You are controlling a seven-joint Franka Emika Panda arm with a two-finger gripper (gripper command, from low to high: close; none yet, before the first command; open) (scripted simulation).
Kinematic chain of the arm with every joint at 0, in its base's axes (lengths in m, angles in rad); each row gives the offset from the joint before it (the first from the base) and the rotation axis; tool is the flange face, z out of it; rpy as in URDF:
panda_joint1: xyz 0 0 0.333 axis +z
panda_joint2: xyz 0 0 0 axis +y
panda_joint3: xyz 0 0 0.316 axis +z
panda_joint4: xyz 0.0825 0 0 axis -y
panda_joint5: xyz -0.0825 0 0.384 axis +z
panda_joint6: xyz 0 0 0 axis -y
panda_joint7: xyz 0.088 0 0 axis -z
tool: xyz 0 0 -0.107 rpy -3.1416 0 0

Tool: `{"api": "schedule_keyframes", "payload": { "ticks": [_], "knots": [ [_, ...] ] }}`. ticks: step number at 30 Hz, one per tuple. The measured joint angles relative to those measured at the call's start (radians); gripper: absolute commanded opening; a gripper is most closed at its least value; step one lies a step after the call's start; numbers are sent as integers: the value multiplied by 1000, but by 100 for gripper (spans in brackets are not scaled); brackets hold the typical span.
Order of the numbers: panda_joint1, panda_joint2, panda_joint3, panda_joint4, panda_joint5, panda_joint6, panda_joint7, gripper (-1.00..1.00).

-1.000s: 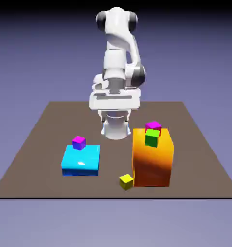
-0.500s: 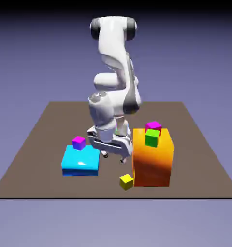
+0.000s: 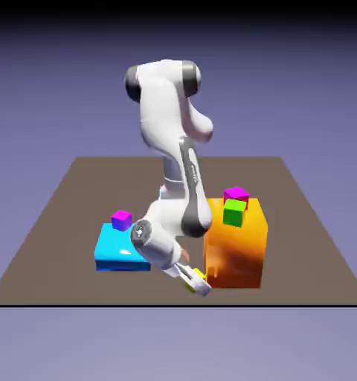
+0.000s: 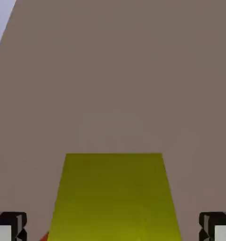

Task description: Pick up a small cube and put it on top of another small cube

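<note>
Nearest, by the front edge of the dark brown tabletop (image 3: pixel 77 286), the small plain yellow cube (image 4: pixel 113 197) sat right of that edge's middle in the exterior view, partly hidden by the white arm's hand (image 3: pixel 193 280). The two-finger gripper (image 4: pixel 113 227) had its jaws apart, a grey fingertip on either side of the cube; in the hand view a gap showed between the cube and each tip. Just beside the cube, toward the tabletop's front right corner, stood the tall, glossy orange block (image 3: pixel 235 257). Toward the front left corner lay the low, glossy cyan block (image 3: pixel 122 253), partly covered by the arm (image 3: pixel 161 108). On the orange block's top was a small green cube (image 3: pixel 234 213), and behind it showed a small magenta cube (image 3: pixel 236 195), its lower part hidden. Another small magenta cube (image 3: pixel 122 220) rested at the cyan block's far edge. The arm rose above the tabletop's middle, before a blue-violet backdrop (image 3: pixel 300 89).
</note>
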Motion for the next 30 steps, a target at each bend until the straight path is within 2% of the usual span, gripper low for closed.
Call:
{"api": "schedule_keyframes", "payload": {
  "ticks": [3, 8, 16, 26, 30],
  "knots": [
    [-25, -98, -19, 29, -31, -130, 29, -100],
    [-8, -128, 47, 126, -231, -231, -150, -100],
    [49, -395, 199, 245, -475, -579, -323, -100],
    [49, -670, 156, 69, -104, -725, 85, -100],
    [55, -693, 144, -6, -17, -684, 159, -100]
  ]
}}
